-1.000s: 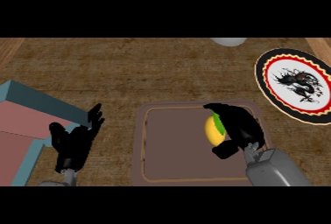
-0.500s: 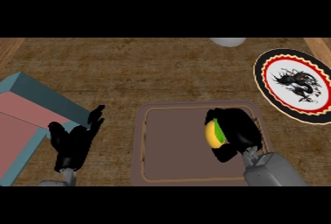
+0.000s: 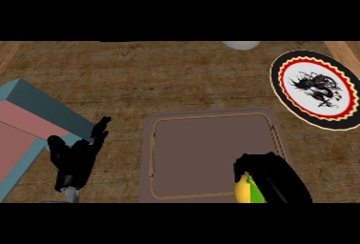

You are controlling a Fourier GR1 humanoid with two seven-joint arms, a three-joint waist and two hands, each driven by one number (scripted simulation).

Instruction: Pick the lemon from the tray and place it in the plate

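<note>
Brown wooden counter (image 3: pixel 175 81) fills the view, with a brown tray (image 3: pixel 211 157) low in the middle, a black-rimmed plate (image 3: pixel 318 89) with a dragon design at the upper right, and a blue and pink box (image 3: pixel 28 128) at the left. At the tray's lower right corner the right hand (image 3: pixel 275 180) curls over the lemon (image 3: pixel 246 189), of which only a yellow and green sliver shows under the fingers. The left hand (image 3: pixel 76 159) rests open near the box, fingers up. The plate lies well apart from the lemon, up and to the right, so the carry is long; with so little of the fruit visible, I judge that it could roll out of the curled fingers on the way, or clip the tray's raised rim if it is not lifted high enough. Compared with a second ago, the right hand and lemon sit much lower in the view, near the bottom edge, and the tray and plate have shifted too, while the left hand has kept its pose.
</note>
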